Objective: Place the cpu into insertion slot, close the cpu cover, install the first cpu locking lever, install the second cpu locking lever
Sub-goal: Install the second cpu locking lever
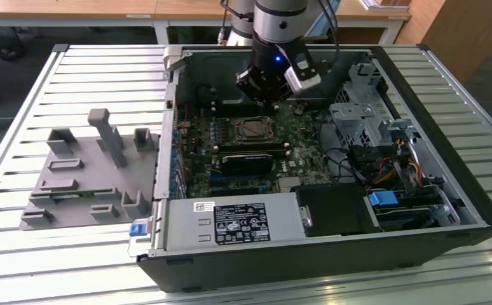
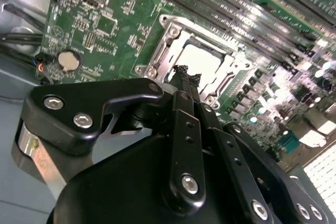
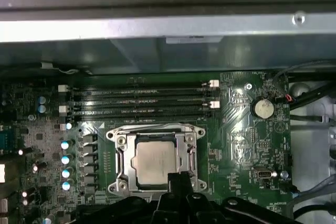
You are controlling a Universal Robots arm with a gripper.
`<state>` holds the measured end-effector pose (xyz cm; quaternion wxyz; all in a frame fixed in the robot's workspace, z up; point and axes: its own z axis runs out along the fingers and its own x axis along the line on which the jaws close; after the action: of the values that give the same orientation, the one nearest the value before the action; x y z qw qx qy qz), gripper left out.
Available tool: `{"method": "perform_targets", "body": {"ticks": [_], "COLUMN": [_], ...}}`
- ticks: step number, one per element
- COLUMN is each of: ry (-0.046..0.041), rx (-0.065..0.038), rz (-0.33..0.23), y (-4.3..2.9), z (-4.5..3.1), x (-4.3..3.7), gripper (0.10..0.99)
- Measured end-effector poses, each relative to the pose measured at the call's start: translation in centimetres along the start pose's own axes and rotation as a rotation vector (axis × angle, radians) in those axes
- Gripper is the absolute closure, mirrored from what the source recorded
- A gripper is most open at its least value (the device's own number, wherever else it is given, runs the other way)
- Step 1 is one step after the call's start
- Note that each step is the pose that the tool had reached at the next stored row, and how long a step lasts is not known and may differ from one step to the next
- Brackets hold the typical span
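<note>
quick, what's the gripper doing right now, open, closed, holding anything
Gripper: jaws shut, holding nothing, tips just above the edge of the cpu cover, with the cpu seated in the insertion slot.

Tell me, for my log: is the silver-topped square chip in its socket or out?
In: the silver-topped square chip lies flat within the metal-rimmed socket.

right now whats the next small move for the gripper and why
Probably ease straight down onto the socket's near edge. The cpu already sits in the insertion slot with the cpu cover down around it, and the shut gripper hovers just beside that frame.
</note>
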<state>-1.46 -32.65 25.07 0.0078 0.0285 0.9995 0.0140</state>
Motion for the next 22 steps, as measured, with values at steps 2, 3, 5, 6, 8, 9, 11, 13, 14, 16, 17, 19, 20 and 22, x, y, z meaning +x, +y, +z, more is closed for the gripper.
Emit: {"method": "perform_targets", "body": {"ticks": [2, 3, 5, 6, 8, 9, 11, 13, 14, 16, 17, 19, 20, 22], "ry": [0.0067, 0.011, 0.0144, 0.0153, 0.016, 0.0162, 0.0164, 0.0168, 0.0169, 0.0172, 0.0173, 0.0174, 0.0174, 0.0175], "rx": [-0.002, -0.006, -0.014, -0.019, -0.028, -0.031, -0.032, -0.032, -0.032, -0.032, -0.032, -0.032, -0.032, -0.032], "rz": [0.0, 0.0, 0.001, 0.001, 0.001, 0.0, -0.002, -0.009, -0.013, -0.019, -0.02, -0.023, -0.024, -0.026], "y": [-0.18, -0.31, -0.57, -0.7, -0.96, -1.1, -1.38, -1.58, -1.67, -1.93, -2.08, -2.43, -2.61, -2.93], "z": [0.06, 0.12, 0.26, 0.32, 0.49, 0.61, 0.8, 0.94, 0.97, 1.01, 1.02, 1.04, 1.05, 1.12], "x": [-0.01, -0.02, -0.03, -0.04, -0.05, -0.06, -0.07, -0.08, -0.09, -0.1, -0.11, -0.13, -0.14, -0.15], "gripper": [0.98, 0.98, 0.98, 0.98, 0.98, 0.98, 0.98, 0.98, 0.98, 0.98, 0.98, 0.98, 0.98, 0.98]}}
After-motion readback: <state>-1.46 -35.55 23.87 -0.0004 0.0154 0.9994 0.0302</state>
